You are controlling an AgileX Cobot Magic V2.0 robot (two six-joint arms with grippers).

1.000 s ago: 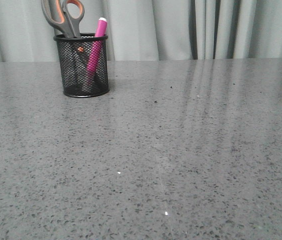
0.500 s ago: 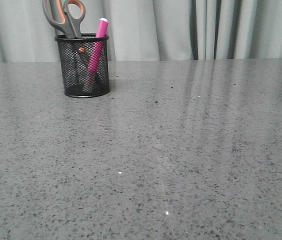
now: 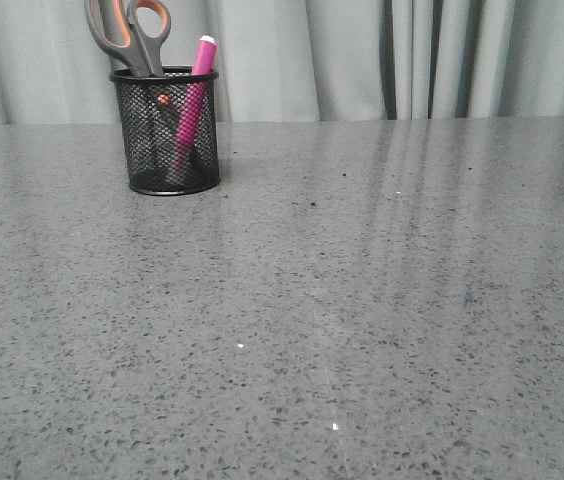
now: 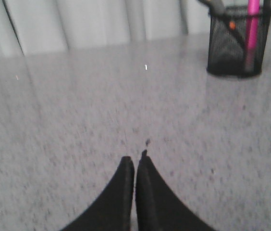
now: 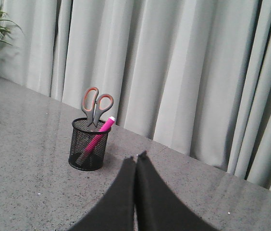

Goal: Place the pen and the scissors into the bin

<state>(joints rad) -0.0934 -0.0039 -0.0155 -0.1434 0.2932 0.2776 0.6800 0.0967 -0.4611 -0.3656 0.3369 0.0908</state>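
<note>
Looks basically done: the scissors (image 3: 130,35) and pen (image 3: 193,100) both stand in the bin (image 3: 166,130), far left on the desk (image 3: 362,300). Left fingers (image 4: 135,163) and right fingers (image 5: 135,161) are pressed together, holding nothing, well apart from the bin. I'd guess all that's left is parking the arms.

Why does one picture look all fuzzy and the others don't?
The left wrist view is blurry: the bin and pen look smeared. The front view is sharp, with pale curtain reflections on the table. The right wrist view is clear too, showing the scissors.
</note>
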